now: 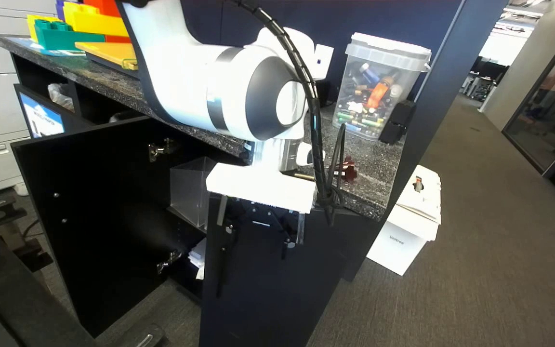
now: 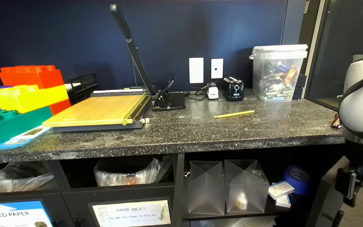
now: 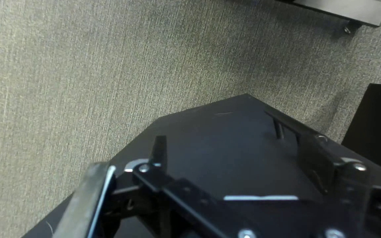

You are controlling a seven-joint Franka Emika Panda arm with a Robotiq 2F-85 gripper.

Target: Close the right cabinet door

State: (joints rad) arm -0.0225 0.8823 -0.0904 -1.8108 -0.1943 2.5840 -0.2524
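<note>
Claw (image 1: 254,244) spread wide, gripping nothing, up at the outer face of the right cabinet door (image 1: 275,282), contact too close to call, and the door's standing open below the bench (image 2: 187,130), so shutting it, I'd judge, remains!

In an exterior view, the camera looked down aslant, the robot arm (image 1: 229,86) near, across the upper middle. In an exterior view, the camera faced the navy wall (image 2: 165,37) nearly square-on, over the speckled countertop (image 2: 181,132), the robot arm cropped at the right edge. Both exterior views shared the clear bucket (image 1: 378,91). The wrist camera, close behind the gripper (image 3: 236,162), looked down onto the right cabinet door (image 3: 223,142) and carpet (image 3: 78,82).
</note>
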